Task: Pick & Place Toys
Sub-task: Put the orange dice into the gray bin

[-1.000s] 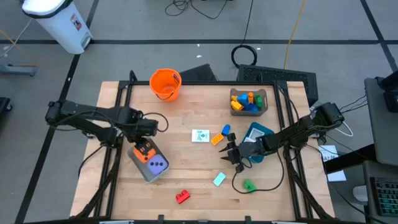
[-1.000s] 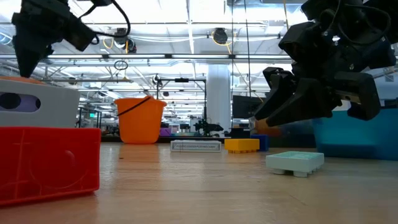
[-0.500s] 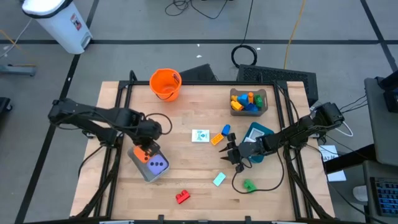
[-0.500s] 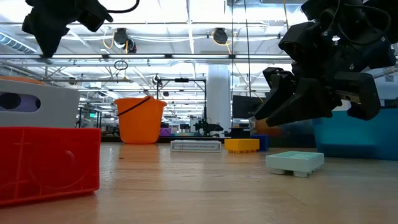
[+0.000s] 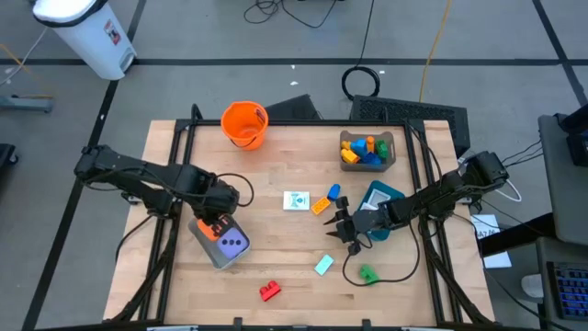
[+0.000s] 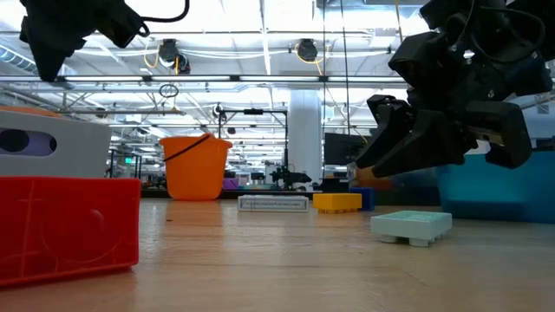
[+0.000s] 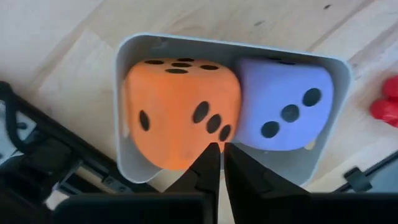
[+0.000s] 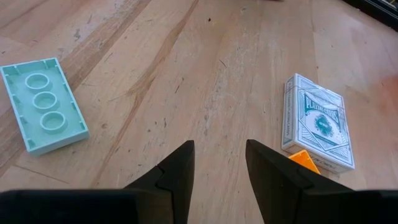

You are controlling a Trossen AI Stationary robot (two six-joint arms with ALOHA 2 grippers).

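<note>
Desk (image 5: 276,257): pale wood inside a dark frame; the widest bare stretch lies in the middle, between the two arms, and along the near edge.
Orange bucket (image 5: 244,123): at the far edge, left of centre, well apart from everything else.
Grey bin (image 5: 219,241): near the left frame rail; holds the orange die (image 7: 180,112) and purple die (image 7: 283,106) side by side, touching, filling it wall to wall.
Second grey bin (image 5: 367,150): far right, filled with bright blocks.
Left pincer (image 7: 217,163): fingers together, empty, just above the orange die.
Right pincer (image 8: 219,158): fingers apart, empty, over bare wood between the mint block (image 8: 42,104) and the card pack (image 8: 318,122).
Red block (image 5: 269,291): close to the near edge.
Green block (image 5: 367,273): right of the mint block.
</note>
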